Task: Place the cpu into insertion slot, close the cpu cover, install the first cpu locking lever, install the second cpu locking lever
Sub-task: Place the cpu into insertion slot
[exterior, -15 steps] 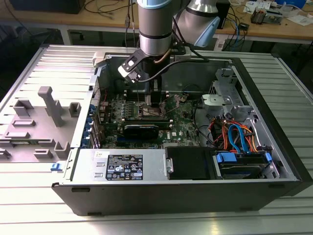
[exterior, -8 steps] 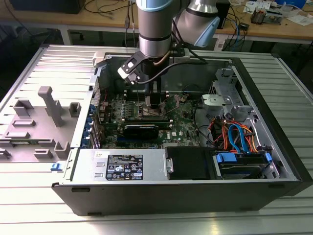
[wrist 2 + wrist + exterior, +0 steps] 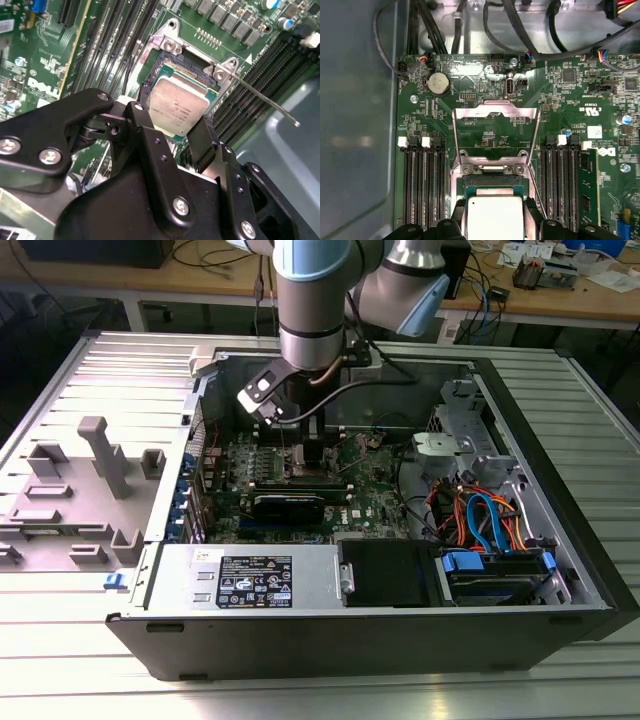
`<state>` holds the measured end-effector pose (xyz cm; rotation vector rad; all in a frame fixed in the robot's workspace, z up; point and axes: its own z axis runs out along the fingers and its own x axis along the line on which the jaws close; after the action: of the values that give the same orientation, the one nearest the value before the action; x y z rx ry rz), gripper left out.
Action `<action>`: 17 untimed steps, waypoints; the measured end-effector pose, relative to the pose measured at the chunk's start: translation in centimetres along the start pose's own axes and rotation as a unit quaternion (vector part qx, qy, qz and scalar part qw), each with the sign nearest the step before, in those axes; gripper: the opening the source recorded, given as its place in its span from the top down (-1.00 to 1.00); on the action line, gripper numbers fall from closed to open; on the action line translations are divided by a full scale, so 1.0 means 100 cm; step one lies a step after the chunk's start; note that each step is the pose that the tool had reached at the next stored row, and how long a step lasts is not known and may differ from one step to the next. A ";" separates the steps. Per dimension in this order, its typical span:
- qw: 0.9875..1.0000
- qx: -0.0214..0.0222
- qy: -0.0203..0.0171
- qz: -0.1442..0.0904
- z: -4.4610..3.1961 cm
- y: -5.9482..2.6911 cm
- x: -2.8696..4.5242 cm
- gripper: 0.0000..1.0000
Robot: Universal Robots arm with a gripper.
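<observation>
one risk: pincer (image 3: 176,117) clamped on cpu (image 3: 179,106) edges at insertion slot (image 3: 175,65); any tilt or offset could bend its contacts. cpu cover (image 3: 495,112) stands open.

My arm (image 3: 313,300) hangs down from twelve o'clock in the exterior view, wrist (image 3: 312,348) vertical, gripper (image 3: 174,129) pointing straight down.

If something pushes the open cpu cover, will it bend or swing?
The cpu cover is a thin metal frame, so probably light and fairly stiff. It stands open on its hinge beside the insertion slot, so a push likely swings it.
</observation>
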<state>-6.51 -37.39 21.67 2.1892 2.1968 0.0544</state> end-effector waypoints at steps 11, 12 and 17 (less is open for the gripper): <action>1.000 0.002 -0.001 0.013 0.0115 -0.0007 0.0001 -0.08; 1.000 0.002 -0.001 0.013 0.0136 -0.0008 0.0000 -0.08; 1.000 0.002 -0.001 0.009 0.0141 -0.0008 0.0001 -0.08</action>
<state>-6.52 -37.39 20.26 2.2101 2.1793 0.0488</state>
